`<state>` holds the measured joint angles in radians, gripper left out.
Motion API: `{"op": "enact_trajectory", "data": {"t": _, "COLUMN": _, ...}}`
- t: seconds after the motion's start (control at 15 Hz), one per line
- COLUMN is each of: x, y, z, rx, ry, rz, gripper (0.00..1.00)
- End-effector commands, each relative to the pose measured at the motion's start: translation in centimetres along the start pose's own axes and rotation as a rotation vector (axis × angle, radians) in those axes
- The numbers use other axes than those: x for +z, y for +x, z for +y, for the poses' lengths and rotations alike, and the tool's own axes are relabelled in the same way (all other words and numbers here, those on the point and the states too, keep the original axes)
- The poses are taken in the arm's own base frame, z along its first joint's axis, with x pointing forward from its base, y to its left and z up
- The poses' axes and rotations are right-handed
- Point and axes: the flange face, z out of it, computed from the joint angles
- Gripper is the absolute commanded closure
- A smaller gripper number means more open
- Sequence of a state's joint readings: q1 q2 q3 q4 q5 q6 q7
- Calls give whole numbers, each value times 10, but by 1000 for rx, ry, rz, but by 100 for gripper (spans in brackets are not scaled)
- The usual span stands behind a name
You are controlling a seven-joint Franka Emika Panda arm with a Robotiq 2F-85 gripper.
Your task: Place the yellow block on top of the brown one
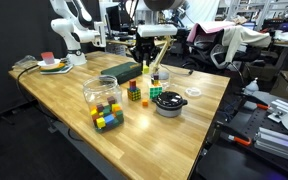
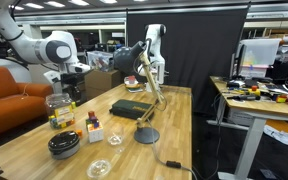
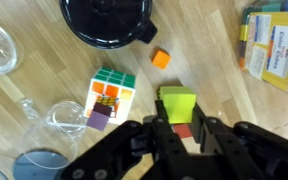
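Observation:
In the wrist view my gripper (image 3: 180,122) is shut on the yellow block (image 3: 177,103), a bright yellow cube held between the fingertips. Just behind and under it, between the fingers, a patch of the dark reddish-brown block (image 3: 183,132) shows; whether the two touch I cannot tell. In both exterior views the gripper (image 1: 143,64) (image 2: 71,92) hangs low over the wooden table, and in the first the yellow block shows between its fingers.
A Rubik's cube (image 3: 108,97) and a small orange cube (image 3: 160,59) lie close by. A black bowl (image 3: 107,20) is beyond them, with glassware (image 3: 59,118) beside it. A jar of coloured cubes (image 1: 104,100), a dark box (image 2: 129,108) and a gold lamp (image 2: 149,85) stand on the table (image 1: 64,85).

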<state>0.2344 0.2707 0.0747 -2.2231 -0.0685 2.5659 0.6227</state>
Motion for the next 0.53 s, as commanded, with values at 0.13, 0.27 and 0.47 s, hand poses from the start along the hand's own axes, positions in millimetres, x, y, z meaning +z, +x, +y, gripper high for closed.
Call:
{"op": "enact_trajectory", "data": {"t": 0.13, "x": 16, "y": 11, "z": -23, "rx": -84, "ry": 9, "rz": -9, "gripper": 74}}
{"op": "enact_trajectory", "data": {"t": 0.27, "x": 19, "y": 15, "z": -23, "rx": -92, "ry": 8, "rz": -11, "gripper": 74}}
{"op": "enact_trajectory", "data": {"t": 0.47, "x": 18, "y": 15, "z": -23, "rx": -94, "ry": 8, "rz": -10, "gripper": 74}}
